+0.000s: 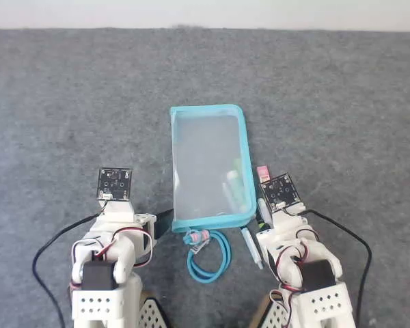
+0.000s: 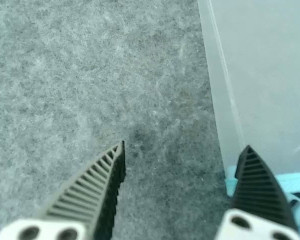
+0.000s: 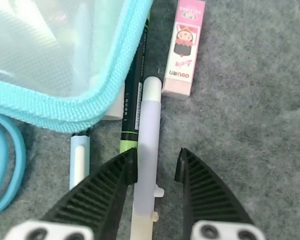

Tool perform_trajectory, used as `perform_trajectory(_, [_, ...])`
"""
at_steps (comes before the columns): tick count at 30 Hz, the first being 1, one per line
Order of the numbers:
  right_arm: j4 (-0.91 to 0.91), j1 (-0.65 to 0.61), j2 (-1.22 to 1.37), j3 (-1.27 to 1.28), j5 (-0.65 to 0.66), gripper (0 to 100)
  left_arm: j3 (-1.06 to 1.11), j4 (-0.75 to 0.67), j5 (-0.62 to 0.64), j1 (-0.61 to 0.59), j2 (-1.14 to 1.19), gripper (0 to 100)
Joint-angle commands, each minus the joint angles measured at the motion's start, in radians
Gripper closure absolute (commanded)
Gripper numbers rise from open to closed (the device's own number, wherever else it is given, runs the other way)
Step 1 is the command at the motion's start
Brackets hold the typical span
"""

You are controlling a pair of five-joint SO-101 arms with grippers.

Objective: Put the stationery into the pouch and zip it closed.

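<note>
A translucent pouch (image 1: 206,164) with a teal zip border lies flat between the arms, with some stationery (image 1: 235,186) inside its right side. My left gripper (image 2: 185,147) is open low over the mat, at the pouch's (image 2: 270,75) near left corner. My right gripper (image 3: 157,152) is open and straddles a pale lavender pen (image 3: 150,125); one finger touches it, the other stands a little off. Beside that pen lie a green-and-black pen (image 3: 132,107) and a light blue pen (image 3: 78,162), partly under the pouch's edge (image 3: 85,107). A pink eraser (image 3: 184,47) lies just beyond.
A teal loop strap (image 1: 208,258) hangs from the zip pull (image 1: 195,237) at the pouch's near edge. Grey felt mat (image 1: 68,102) covers the whole table, with open room to the left, right and far side of the pouch.
</note>
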Motion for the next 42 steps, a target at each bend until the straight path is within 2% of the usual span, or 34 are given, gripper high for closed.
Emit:
perform_trajectory(1, [0.004,-0.01,-0.025,0.015,-0.012,85.7,-0.007,0.002,0.012,-0.005,-0.018,66])
perform_trajectory(35, [0.005,-0.033,-0.025,0.015,-0.015,85.5,-0.007,0.002,0.012,-0.003,-0.018,66])
perform_trajectory(39, [-0.021,-0.025,-0.025,0.015,0.005,85.4,-0.007,0.002,0.012,-0.003,-0.018,66])
perform_trajectory(42, [-0.119,-0.007,-0.024,0.005,0.109,85.4,-0.007,0.002,0.012,-0.003,-0.018,66])
